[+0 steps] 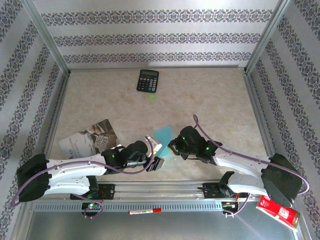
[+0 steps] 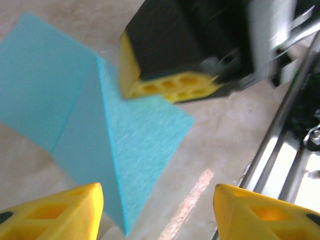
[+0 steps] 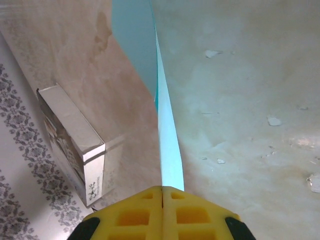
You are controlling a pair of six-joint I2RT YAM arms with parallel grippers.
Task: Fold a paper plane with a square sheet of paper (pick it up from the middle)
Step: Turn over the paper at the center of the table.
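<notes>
Right claw (image 3: 162,191) on creased cyan paper (image 3: 167,150)

Right gripper (image 3: 162,192) clamped tight on the light-cyan paper sheet (image 3: 167,150), seen edge-on; grey-white printed booklet (image 3: 70,145) sits left on table (image 3: 240,100).

The calculator (image 1: 148,80) is placed at the far middle of the desk (image 1: 220,100). The booklet (image 1: 90,139) is laid at the near left, behind the left arm. The sheet of paper (image 1: 164,134) is found at the near middle, between the left tool (image 1: 159,156) and the right tool (image 1: 173,145), with its edge caught in the latter. A box (image 1: 277,212) is set off the desk, at the near right.
</notes>
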